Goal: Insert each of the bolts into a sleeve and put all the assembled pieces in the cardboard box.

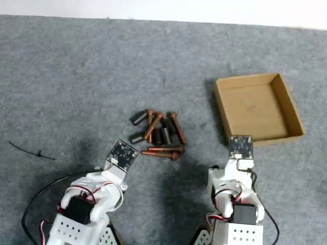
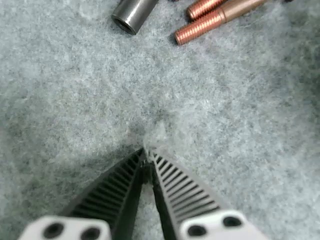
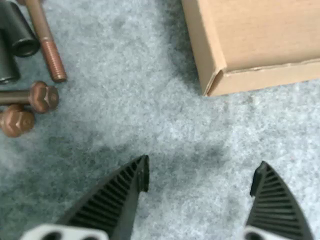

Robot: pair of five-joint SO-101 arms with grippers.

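Work surface: grey felt [image 1: 76, 71] across the whole table, with a pale strip [image 1: 163, 9] along the far edge that cannot be identified.

Obscured items: in the high view each arm's wrist camera board [image 1: 122, 154] sits over its fingers and hides them. The bolts [image 1: 159, 133] and sleeves [image 1: 138, 118] lie in one loose heap at mid-table, between the two arms and to one side of the cardboard box [image 1: 253, 108]. They overlap, so a firm count cannot be made. No bolt can be confirmed as seated in a sleeve. The box lies open, with bare cardboard showing inside. A thin black strand [image 1: 31, 151], possibly a cable tie, lies well apart from the heap on the left arm's side.

Left gripper [image 2: 148, 156]: fingers closed tip to tip over bare felt, nothing between them. Beyond it lie one dark sleeve [image 2: 132, 12] and two threaded bolt ends [image 2: 200, 27], all cut off by the frame edge.

Right gripper [image 3: 202, 167]: fingers spread wide, empty, over bare felt near a box corner [image 3: 215, 75]. Two hexagonal bolt heads [image 3: 44, 96] and a threaded shank [image 3: 47, 45] lie to one side, and the sleeves there [image 3: 20, 32] are partly cut off.

Markings: a faint mark on the box floor and specks on the camera boards are too small to read.
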